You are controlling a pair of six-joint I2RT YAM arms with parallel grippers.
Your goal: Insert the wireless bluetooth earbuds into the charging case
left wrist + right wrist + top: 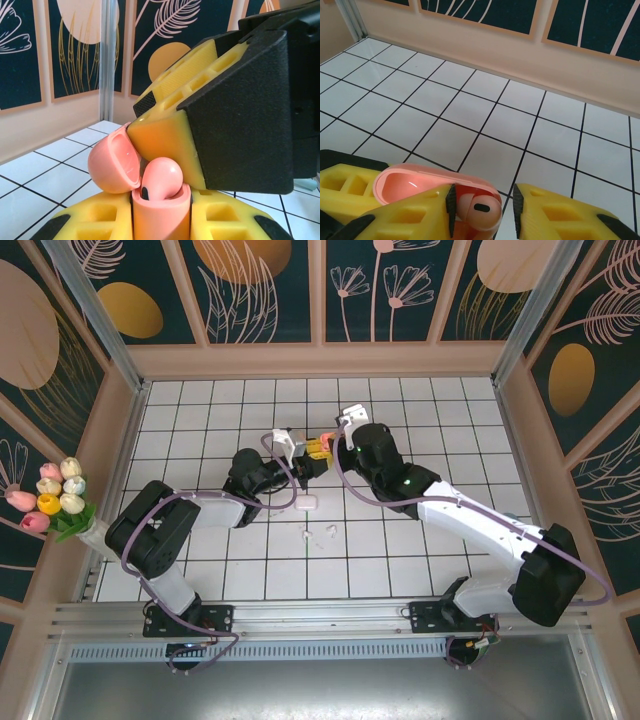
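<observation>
The salmon-pink charging case point(161, 220) stands upright in my left gripper point(161, 210), which is shut on its body. Its lid point(112, 162) hangs open to the left. A pink earbud point(161, 180) sits in the case mouth, bulb up. My right gripper point(484, 200) straddles that earbud point(481, 212) from above with its jaws apart; the left pad is close against the earbud and a gap shows on the right. In the top view both grippers point(318, 448) meet above the middle of the floor. Two white earbuds point(318, 535) lie loose on the tiles below them.
A white case point(306, 502) lies on the tiles just in front of the grippers. A bunch of tulips point(55, 495) stands at the left wall. Patterned walls ring the tiled floor point(420, 410).
</observation>
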